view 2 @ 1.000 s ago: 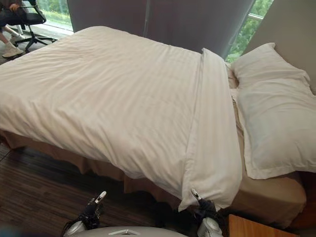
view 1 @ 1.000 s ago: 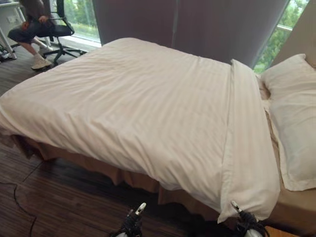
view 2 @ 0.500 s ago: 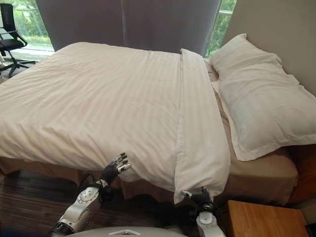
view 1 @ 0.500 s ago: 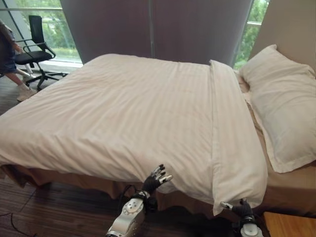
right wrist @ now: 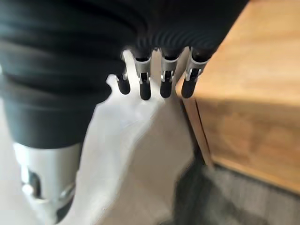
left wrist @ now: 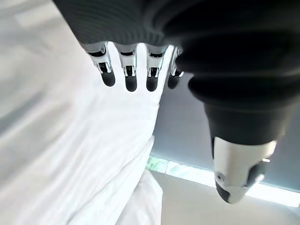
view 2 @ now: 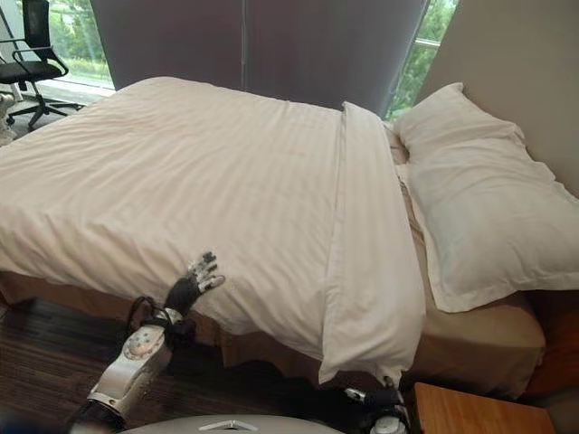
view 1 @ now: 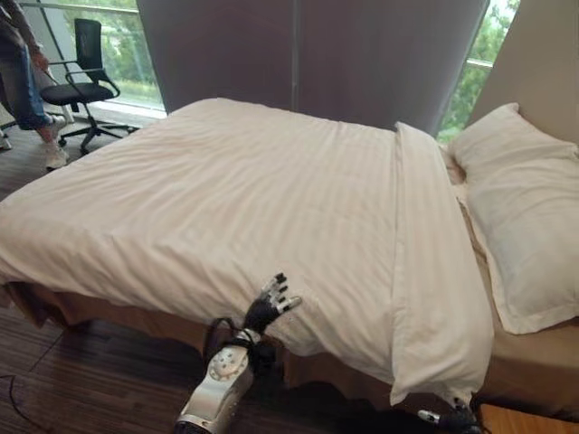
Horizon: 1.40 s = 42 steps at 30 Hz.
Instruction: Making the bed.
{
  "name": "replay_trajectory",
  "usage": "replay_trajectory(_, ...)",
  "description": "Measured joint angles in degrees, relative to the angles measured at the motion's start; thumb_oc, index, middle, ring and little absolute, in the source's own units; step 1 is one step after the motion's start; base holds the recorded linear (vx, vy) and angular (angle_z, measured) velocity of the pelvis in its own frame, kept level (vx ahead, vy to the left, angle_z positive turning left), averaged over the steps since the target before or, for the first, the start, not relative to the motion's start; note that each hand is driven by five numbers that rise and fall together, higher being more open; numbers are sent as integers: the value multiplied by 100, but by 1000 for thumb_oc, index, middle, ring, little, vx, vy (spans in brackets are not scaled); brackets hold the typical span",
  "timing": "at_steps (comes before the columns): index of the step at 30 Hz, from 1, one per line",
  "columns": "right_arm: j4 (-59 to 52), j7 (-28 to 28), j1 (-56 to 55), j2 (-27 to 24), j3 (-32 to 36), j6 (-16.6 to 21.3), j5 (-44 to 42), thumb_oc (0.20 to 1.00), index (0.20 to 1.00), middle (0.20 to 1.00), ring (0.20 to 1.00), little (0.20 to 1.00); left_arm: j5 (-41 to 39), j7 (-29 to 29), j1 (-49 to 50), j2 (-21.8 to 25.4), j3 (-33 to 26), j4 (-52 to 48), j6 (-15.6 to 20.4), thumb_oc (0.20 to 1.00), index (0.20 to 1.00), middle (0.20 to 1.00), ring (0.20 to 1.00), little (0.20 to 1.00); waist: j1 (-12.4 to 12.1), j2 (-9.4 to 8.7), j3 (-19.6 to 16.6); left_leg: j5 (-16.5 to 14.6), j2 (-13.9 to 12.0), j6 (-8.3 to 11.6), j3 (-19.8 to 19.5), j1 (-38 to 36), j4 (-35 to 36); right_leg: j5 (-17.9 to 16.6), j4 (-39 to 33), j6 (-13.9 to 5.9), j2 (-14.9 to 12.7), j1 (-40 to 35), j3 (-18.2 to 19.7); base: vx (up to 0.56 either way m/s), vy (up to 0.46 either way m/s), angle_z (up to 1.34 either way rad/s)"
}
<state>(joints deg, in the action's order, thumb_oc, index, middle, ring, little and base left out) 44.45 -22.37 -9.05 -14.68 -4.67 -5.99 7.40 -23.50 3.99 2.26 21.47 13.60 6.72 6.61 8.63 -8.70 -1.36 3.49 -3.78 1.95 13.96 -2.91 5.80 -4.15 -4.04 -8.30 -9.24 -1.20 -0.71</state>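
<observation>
A white striped duvet (view 1: 253,199) covers the bed, with a folded band (view 1: 430,244) across its head end. A white pillow (view 1: 525,217) lies beyond that band at the right. My left hand (view 1: 269,304) is open, its fingers (left wrist: 130,70) straight and spread against the duvet's near edge. My right hand (view 1: 452,418) is low down, just under the hanging corner of the folded band (right wrist: 131,154). Its fingers (right wrist: 164,75) are straight and hold nothing.
A wooden nightstand (view 2: 479,418) stands close beside my right hand. The tan mattress side (view 1: 534,371) shows under the pillow. Grey curtains hang behind the bed. At the far left a person (view 1: 23,72) stands by a black office chair (view 1: 81,81).
The camera has shifted. My left hand rose from the floor side to the duvet's near edge. My right hand dropped below the hanging corner. The person got up from the chair.
</observation>
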Motion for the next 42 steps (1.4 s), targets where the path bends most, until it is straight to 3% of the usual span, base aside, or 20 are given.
replay_trajectory(6, -1164, -213, 103, -695, 333, -108, 803, 1000, 1000, 1000, 1000, 1000, 232, 81, -164, 16, -96, -280, 197, 1000, 1000, 1000, 1000, 1000, 23, 0, 5, -2, 0, 2, 10, -29, 0, 0, -23, -2, -1, -32, -10, 2, 2, 0)
replay_trajectory(14, -2287, -190, 327, -720, 276, -25, 1304, 1000, 1000, 1000, 1000, 1000, 252, 280, -160, -117, -283, -278, 226, 1000, 1000, 1000, 1000, 1000, 67, 122, 163, -28, -18, 36, 161, -127, 0, -86, -171, -3, 23, -107, 111, 11, 14, -9)
replay_trajectory(17, -2637, -33, 320, -806, 56, 257, 1409, 1000, 1000, 1000, 1000, 1000, 455, 365, -160, -124, -309, -280, 285, 1000, 1000, 1000, 1000, 1000, 48, 93, 191, -31, -50, 42, 161, -123, 1, -86, -171, -2, 46, -107, 110, 0, 0, 0)
replay_trajectory(25, -3415, 126, 327, -784, -5, 466, 1437, 1000, 1000, 1000, 1000, 1000, 454, 473, -16, -123, -409, -332, 288, 1000, 1000, 1000, 1000, 1000, -102, 5, 265, -40, -77, 55, 156, -81, 0, -84, -175, 0, 73, -77, 98, 3, 1, 1)
replay_trajectory(33, -3974, 308, 487, -559, -208, 946, 616, 1000, 1000, 1000, 1000, 1000, 465, 598, 1, -106, -466, -555, 415, 1000, 1000, 1000, 1000, 1000, -144, 24, 278, -40, -86, 58, 60, -23, 0, -77, -175, -14, 81, -94, -36, 14, 9, 6)
replay_trajectory(39, -4106, 753, 365, -216, -264, 1196, -881, 1000, 1000, 1000, 1000, 1000, 465, 638, 101, -107, -535, -646, 460, 1000, 1000, 1000, 1000, 1000, -271, 129, 329, -33, -83, 49, -87, 74, 0, -25, -169, 19, 72, -114, -184, 15, 24, 12)
replay_trajectory(42, -4105, 869, 296, -204, -249, 1260, -1195, 1000, 1000, 1000, 1000, 1000, 460, 650, 280, -113, -568, -645, 469, 1000, 1000, 1000, 1000, 1000, -346, 188, 348, -6, -66, 23, -249, 171, -1, -12, -151, 7, 58, -115, -362, 22, 42, 30)
